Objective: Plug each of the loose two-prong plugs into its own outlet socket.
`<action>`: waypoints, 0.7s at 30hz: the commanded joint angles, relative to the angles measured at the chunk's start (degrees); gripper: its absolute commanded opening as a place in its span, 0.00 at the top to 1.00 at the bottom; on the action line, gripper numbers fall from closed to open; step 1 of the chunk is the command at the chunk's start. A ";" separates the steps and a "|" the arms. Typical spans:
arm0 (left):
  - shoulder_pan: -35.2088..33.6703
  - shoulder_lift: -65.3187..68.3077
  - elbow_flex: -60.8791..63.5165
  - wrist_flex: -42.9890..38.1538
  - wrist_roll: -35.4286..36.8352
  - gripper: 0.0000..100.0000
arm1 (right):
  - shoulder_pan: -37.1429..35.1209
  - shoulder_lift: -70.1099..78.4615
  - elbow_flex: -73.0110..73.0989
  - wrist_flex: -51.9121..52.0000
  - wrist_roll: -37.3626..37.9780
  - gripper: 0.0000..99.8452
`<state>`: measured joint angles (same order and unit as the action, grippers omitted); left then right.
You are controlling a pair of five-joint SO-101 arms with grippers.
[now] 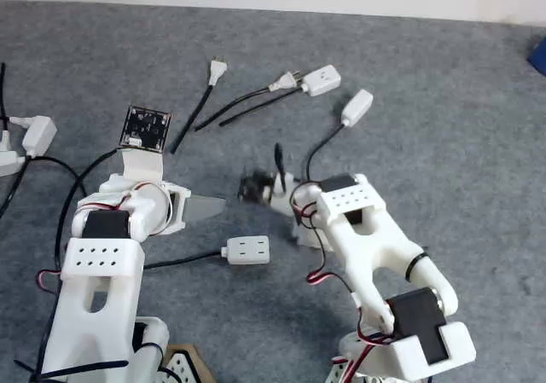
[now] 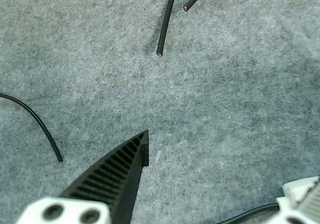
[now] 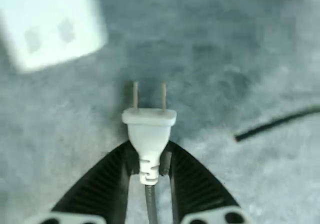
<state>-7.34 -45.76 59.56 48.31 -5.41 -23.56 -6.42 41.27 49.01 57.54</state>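
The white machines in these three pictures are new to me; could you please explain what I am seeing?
These are two small robot arms on a grey carpet: the left arm and the right arm. The high view looks down on both; each wrist view comes from a camera on one arm's wrist. On the carpet lie white sockets, like this near socket, and a loose plug, on black cables. The right pincer grips a white plug by its body, with a socket ahead of its prongs. The left pincer is open and holds nothing.
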 commanded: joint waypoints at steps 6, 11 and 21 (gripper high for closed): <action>0.40 -0.40 -0.84 -3.43 0.18 0.51 | -9.27 -13.67 -9.80 8.84 -26.90 0.99; -0.40 -0.48 -7.60 -3.43 0.18 0.51 | -10.86 -15.78 -14.02 12.97 -37.45 0.99; -0.40 -0.48 -22.81 13.71 0.18 0.51 | -18.51 -16.40 -12.26 10.77 -48.88 0.99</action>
<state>-7.34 -45.76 40.31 59.82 -5.41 -40.26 -19.78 30.46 60.70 11.30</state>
